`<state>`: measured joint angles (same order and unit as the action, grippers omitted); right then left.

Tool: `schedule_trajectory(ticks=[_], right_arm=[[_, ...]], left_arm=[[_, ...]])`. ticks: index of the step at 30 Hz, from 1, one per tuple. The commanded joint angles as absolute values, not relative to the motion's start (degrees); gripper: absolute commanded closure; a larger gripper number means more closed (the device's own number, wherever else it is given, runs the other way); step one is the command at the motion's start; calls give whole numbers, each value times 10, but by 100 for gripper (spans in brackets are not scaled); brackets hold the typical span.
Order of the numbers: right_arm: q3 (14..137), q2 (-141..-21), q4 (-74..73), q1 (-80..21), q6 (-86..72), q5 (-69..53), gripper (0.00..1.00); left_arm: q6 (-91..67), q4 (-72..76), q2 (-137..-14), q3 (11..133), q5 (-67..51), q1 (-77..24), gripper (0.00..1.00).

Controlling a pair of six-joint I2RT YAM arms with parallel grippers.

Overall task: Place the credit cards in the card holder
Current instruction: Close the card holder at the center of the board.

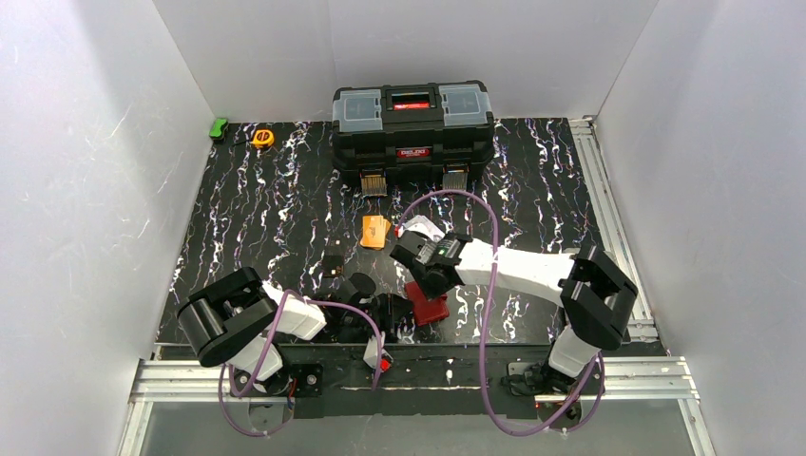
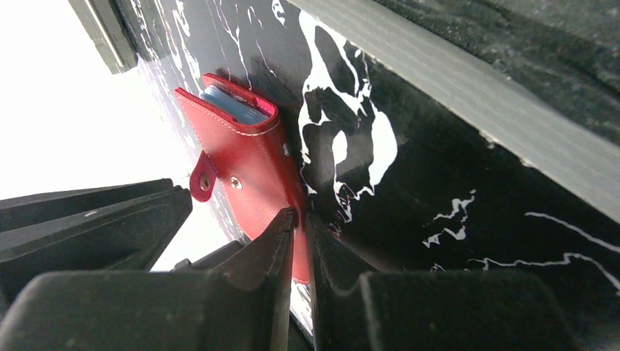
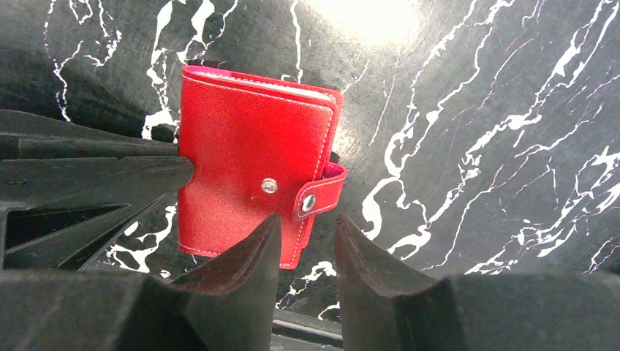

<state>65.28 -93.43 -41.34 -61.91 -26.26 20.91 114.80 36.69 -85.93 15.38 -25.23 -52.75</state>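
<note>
Zero cards loaded yet, probably. Left tool [image 2: 298,219] almost closed, pinching one edge of the small red folding card holder [image 3: 248,153], folded over with snap tab [image 3: 319,196] undone, near the front of the black marbled worktop [image 3: 475,110]. Behind it, flat orange plastic credit cards [image 1: 376,231] and whitish printed cards [image 1: 425,226], both loose. Right tool [image 3: 303,230] slightly parted, empty, just over the holder.

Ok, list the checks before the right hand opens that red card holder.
1. Grip: left hand pinches the card holder at its edge: ok.
2. Approach: right hand open, poised by the snap tab: ok.
3. Tab off its stud: ok.
4. Holder open for loading: not ok, folded shut.
5. Supply: orange credit cards lie uncovered near the toolbox: ok.
6. Room inside: cannot tell.
</note>
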Motion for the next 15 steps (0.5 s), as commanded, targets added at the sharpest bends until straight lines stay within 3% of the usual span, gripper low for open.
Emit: schedule_trajectory(ticks=[1,7,15], right_arm=[[664,-949,-412,-620,-268,207,60],[667,-962,-397,-620,-262,194,62],[668,-967,-393,-619,-259,204,78]], left_arm=[[1116,248,-878,127,-229,-531,89],[1113,248,-880,130,-229,-532,89],[1112,250,-878,128,-228,-534,90]])
